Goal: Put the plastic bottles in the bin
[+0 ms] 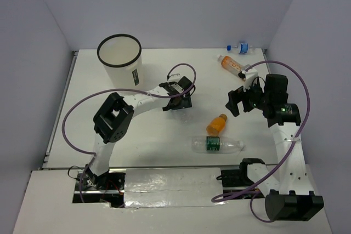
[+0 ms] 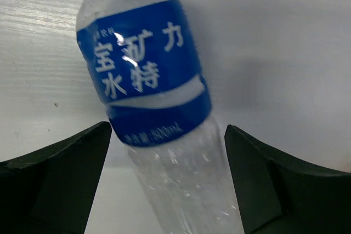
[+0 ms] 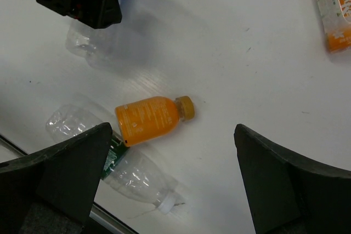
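Presently, left hand (image 2: 167, 135): released, astride blue-label bottle (image 2: 142, 69).
Risk: round bottle may squirt toward 12 o'clock as hand clenches.

From above, the clear plastic bottle with the blue label (image 2: 145, 75) is mostly hidden beneath the left gripper (image 1: 178, 101). The left wrist view cuts off its cap and base, and the label's small print is blurred. The right wrist view crops the orange-filled bottle with a printed label (image 3: 334, 9) at its right edge, and a dark finger (image 3: 60, 179) of the right gripper (image 3: 173, 176) covers part of the clear green-labelled bottle (image 3: 137, 175). The tiny blue-capped bottle (image 1: 239, 47) is too small for detail.
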